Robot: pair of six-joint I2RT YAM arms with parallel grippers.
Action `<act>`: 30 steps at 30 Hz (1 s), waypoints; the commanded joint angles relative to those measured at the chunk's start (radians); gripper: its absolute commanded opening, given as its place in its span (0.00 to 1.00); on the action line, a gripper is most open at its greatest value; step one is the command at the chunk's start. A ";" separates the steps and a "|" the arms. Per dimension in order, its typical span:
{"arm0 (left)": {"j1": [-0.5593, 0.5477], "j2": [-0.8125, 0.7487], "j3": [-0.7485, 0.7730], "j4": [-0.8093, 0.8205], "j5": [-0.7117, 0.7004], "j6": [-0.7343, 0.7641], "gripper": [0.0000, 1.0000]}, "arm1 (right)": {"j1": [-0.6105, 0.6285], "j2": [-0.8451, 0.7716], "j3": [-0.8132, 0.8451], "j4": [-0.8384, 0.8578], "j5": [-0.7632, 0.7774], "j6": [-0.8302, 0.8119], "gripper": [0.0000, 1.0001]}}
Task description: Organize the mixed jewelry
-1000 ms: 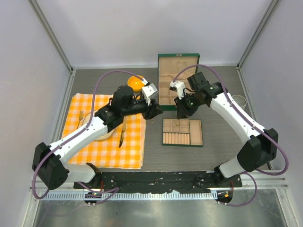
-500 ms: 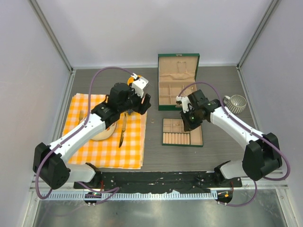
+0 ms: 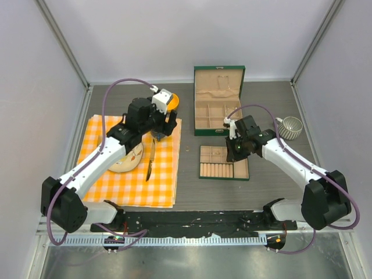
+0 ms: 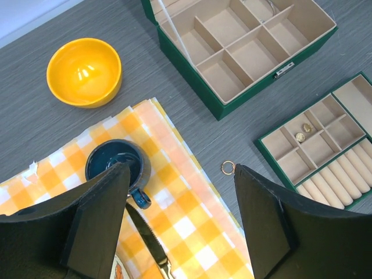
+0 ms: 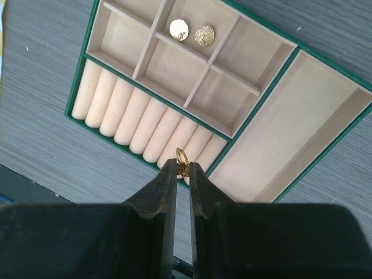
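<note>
My right gripper (image 5: 183, 168) is shut on a small gold ring with a clover charm (image 5: 182, 157). It holds the ring just above the right end of the ring rolls in the green tray (image 5: 77, 93). In the top view this gripper (image 3: 233, 154) hangs over the tray (image 3: 224, 171). Two gold studs (image 5: 190, 32) lie in one tray compartment. A second small gold ring (image 4: 227, 167) lies on the table beside the cloth edge. My left gripper (image 4: 181, 171) is open and empty above the checked cloth (image 3: 128, 180). I see no wire hoop bracelet clearly.
An open green jewelry box (image 3: 218, 99) stands behind the tray. A yellow bowl (image 4: 84, 71), a blue cup (image 4: 113, 165), a knife (image 3: 149, 165) and a plate (image 3: 125, 160) are on or by the cloth. A grey cup (image 3: 289, 127) stands at the right.
My left arm has drawn back to the left, over the cloth near the bowl. My right gripper has moved toward me, from the box to above the tray.
</note>
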 commanded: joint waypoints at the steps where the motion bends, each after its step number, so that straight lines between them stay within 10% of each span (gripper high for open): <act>1: 0.011 -0.043 -0.019 0.034 0.009 -0.003 0.77 | -0.025 0.015 0.001 0.076 -0.044 0.117 0.01; 30: 0.022 -0.063 -0.085 0.071 0.023 -0.019 0.79 | -0.115 -0.100 -0.212 0.225 -0.042 0.332 0.01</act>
